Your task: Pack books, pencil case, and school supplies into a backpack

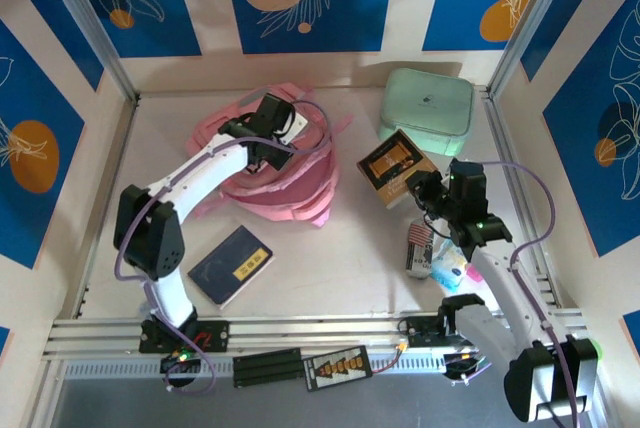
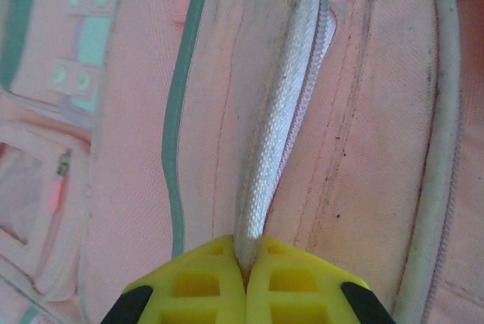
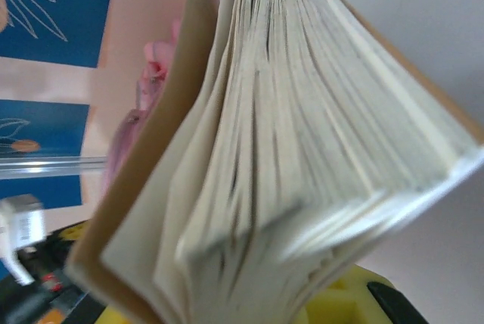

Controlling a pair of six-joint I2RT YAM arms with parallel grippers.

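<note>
Left gripper (image 2: 246, 267): yellow fingertips pressed together, pinching a white woven strap (image 2: 276, 135) that runs up the backpack's pink fabric. Backpack (image 1: 300, 193) lies back-left of centre on the table (image 1: 340, 268), with a strip of bare table between it and the left frame rail (image 1: 105, 198).

Right gripper (image 1: 422, 191): clamped on the near corner of the brown and tan book (image 1: 395, 163), lifted and tilted. In the right wrist view the pages fan open and the tan cover hangs away on the left. This book is just in front of the mint-green box (image 1: 427, 106), which sits in the back-right corner near the frame post (image 1: 520, 38). Whether book and box touch, cannot tell.

A navy book (image 1: 232, 264) lies flat at front-left, beside the left arm's base and apart from the backpack.

Small supplies (image 1: 435, 256) are bunched front-right under the right arm, near the right rail: a can-like item, something light blue, something pink.

Open room: the centre-front table between the navy book and the supplies is bare, up to the near rail (image 1: 300, 328). The right side is tight.

Writing: the navy book has a gold label, text too small to read. The brown book's cover print, the box lid logo and the can's red-white label are unreadable.
</note>
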